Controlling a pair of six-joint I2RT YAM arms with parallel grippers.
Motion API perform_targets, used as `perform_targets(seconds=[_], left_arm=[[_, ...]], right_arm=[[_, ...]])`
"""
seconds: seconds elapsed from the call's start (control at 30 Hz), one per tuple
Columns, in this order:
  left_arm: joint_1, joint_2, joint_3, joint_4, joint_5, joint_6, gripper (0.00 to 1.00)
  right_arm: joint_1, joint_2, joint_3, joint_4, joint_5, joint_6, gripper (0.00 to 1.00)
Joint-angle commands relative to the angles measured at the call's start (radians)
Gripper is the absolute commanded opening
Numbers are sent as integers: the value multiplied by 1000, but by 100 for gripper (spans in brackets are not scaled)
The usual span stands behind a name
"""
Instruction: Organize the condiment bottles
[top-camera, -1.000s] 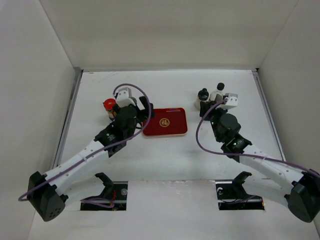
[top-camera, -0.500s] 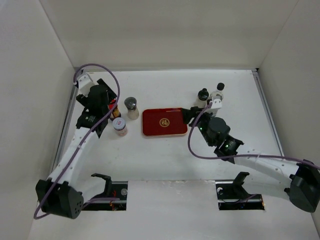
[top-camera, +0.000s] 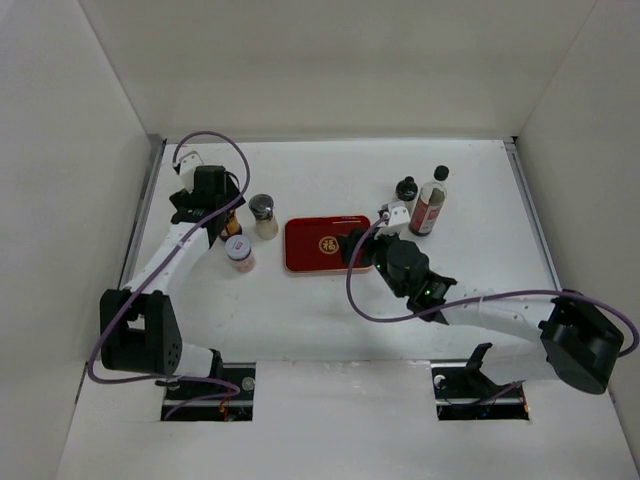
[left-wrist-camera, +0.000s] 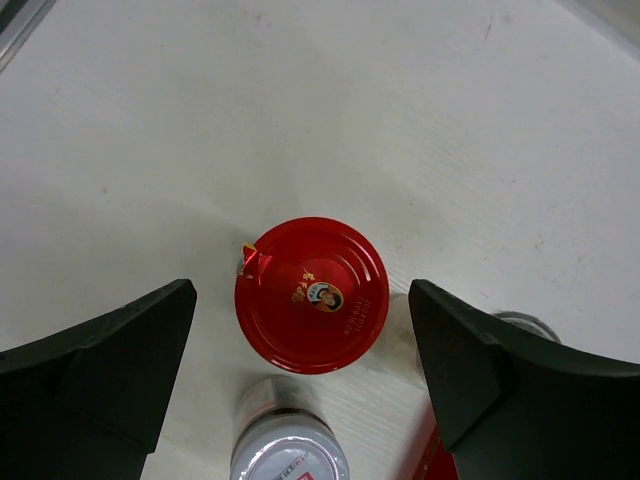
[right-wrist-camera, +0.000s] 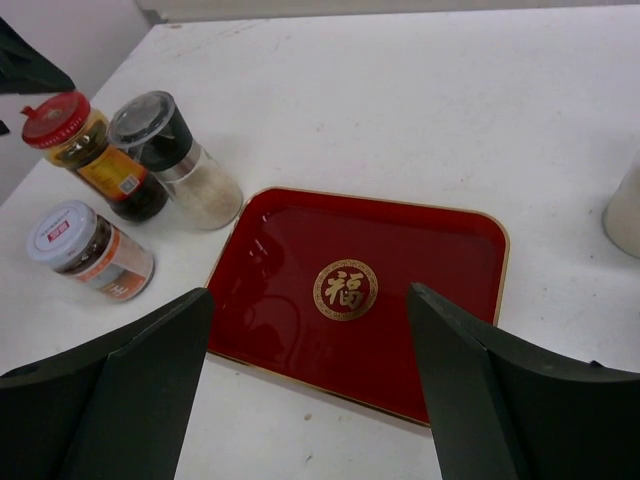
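Observation:
The red-lidded dark jar (left-wrist-camera: 312, 294) stands at the table's left, straight below my open left gripper (left-wrist-camera: 300, 310), whose fingers flank it without touching. The white-lidded jar (top-camera: 238, 252) and the grey-lidded white shaker (top-camera: 263, 213) stand close beside it. In the top view my left gripper (top-camera: 222, 215) covers most of the red-lidded jar. My right gripper (right-wrist-camera: 310, 300) is open and empty, hovering over the right end of the red tray (right-wrist-camera: 450, 250). Two black-capped bottles stand at the back right, a short one (top-camera: 406, 190) and the red-labelled one (top-camera: 430, 208).
The flat red tray (top-camera: 328, 243) with a gold emblem lies mid-table between both groups. White walls enclose the table on three sides, and a metal rail (top-camera: 140, 230) runs along the left edge. Purple cables loop over each arm.
My right gripper has let go at the black-capped bottles, opened and drawn back over the tray. My left arm swung from beside the tray to the far left, above the red-lidded jar.

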Motion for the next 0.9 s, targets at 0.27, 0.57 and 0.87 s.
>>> perform_targets(seconds=[0.27, 0.57, 0.87], left_arm=[[-27, 98, 18, 77, -50, 20, 80], [-24, 11, -10, 106, -83, 23, 32], [-96, -199, 218, 78, -147, 100, 28]], right_arm=[[0, -2, 5, 106, 7, -12, 89], [-12, -57, -18, 106, 16, -14, 89], [-29, -71, -27, 109, 16, -9, 90]])
